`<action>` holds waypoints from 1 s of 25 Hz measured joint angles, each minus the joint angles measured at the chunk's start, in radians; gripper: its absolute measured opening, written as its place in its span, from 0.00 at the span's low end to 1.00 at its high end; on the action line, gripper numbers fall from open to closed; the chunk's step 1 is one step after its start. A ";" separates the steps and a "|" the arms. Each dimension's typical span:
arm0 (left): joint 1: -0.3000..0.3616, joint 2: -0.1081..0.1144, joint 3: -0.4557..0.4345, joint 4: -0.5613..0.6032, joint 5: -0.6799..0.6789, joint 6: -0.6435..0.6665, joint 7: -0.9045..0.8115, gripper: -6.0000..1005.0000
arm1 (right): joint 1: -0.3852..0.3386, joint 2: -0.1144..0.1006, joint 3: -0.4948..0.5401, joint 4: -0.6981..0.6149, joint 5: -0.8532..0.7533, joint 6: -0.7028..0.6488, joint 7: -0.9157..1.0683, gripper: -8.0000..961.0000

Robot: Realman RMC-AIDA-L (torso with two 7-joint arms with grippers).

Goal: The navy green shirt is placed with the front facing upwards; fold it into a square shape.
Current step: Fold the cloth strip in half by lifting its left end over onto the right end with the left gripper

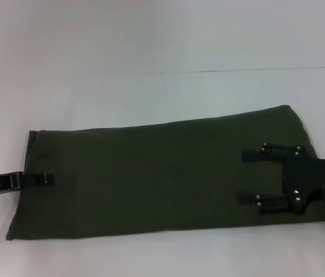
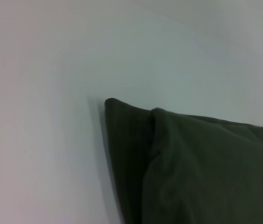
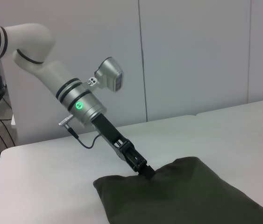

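**Desk:** What does your head camera give you?

**Operator:** I see the navy green shirt (image 1: 150, 173) lying on the white table (image 1: 150, 34), folded into a long band that runs from my left to my right, its right end tilted a little away from me. Only plain green cloth faces up; I see no lettering. The left gripper (image 1: 35, 180) comes in from the left edge and sits at the middle of the shirt's left end, its tip on the cloth. I read its fingers as spread wide apart there, though I cannot tell from this angle whether any cloth lies between them. The right gripper (image 1: 249, 176) is over the shirt's right end with its fingers spread wide, one near the far edge and one near the close edge, both over the fabric.

**Desk:** And the left wrist?

**Operator:** Just cloth and table. One corner of the shirt (image 2: 192, 168) fills the lower part, with a folded layer lying over another, and the white table (image 2: 52, 93) around it. I see no fingers of that arm here.

**Desk:** Right wrist?

**Operator:** It looks along the shirt (image 3: 192, 196) toward the other arm. The left gripper (image 3: 146, 172) slopes down to the far end of the shirt and meets the fabric at its edge, the tip narrow and dark against the cloth. A green light glows on that arm's wrist. Behind it stands a pale wall (image 3: 196, 56).
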 joint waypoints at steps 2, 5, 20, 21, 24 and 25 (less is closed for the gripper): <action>-0.001 0.000 0.003 -0.001 0.000 0.000 0.000 0.93 | -0.001 0.000 0.000 0.000 0.000 0.001 0.000 0.94; -0.004 -0.002 0.011 -0.005 0.000 0.001 0.000 0.93 | -0.001 0.000 0.000 0.000 0.000 0.001 0.000 0.94; -0.023 -0.003 0.031 -0.029 -0.008 0.009 0.000 0.93 | -0.005 0.000 0.000 0.004 0.000 0.016 0.008 0.94; -0.023 -0.003 0.034 -0.029 -0.008 0.009 0.000 0.93 | -0.005 0.000 0.000 0.004 0.000 0.017 0.008 0.94; -0.025 -0.003 0.038 -0.028 -0.008 0.005 0.002 0.88 | -0.007 0.000 0.000 0.005 0.000 0.019 0.008 0.94; -0.025 -0.004 0.038 -0.027 -0.008 0.003 0.003 0.86 | -0.007 0.000 0.000 0.005 0.000 0.020 0.009 0.94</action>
